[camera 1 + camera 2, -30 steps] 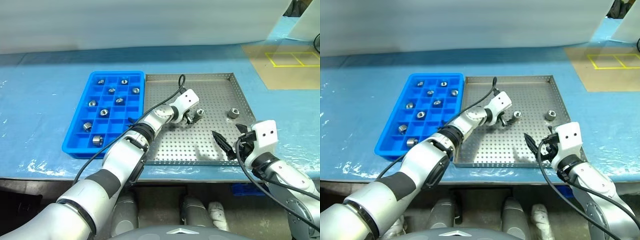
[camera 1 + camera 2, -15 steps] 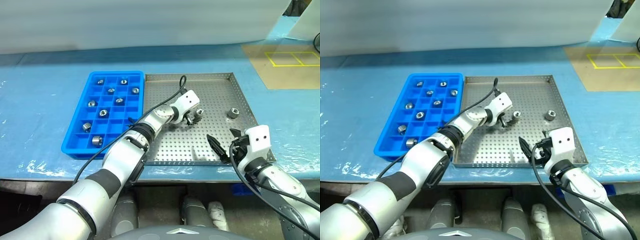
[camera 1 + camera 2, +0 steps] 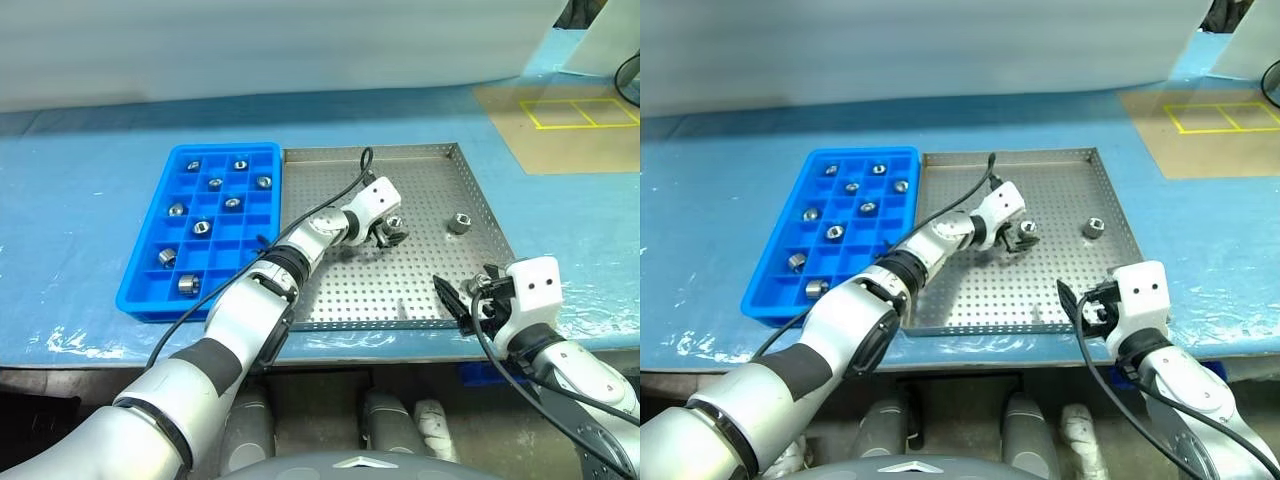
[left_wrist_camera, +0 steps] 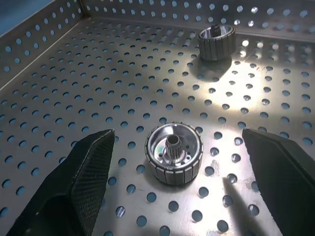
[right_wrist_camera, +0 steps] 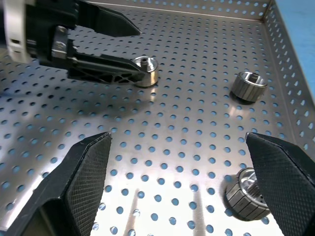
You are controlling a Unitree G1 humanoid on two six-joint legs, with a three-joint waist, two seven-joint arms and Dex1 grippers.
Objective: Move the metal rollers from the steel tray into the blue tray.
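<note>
L tool (image 4: pixel 173 147) released, straddling roller (image 4: pixel 173 153) – 2nd roller (image 3: pixel 459 222) near; R tool (image 3: pixel 462 300) released.

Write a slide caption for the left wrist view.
Open left gripper straddles a roller on the steel tray, a second roller lying beyond.

open left claw (image 4: pixel 174 191), roller (image 4: pixel 173 153) between fingers, steel tray (image 4: pixel 74 83)
</note>
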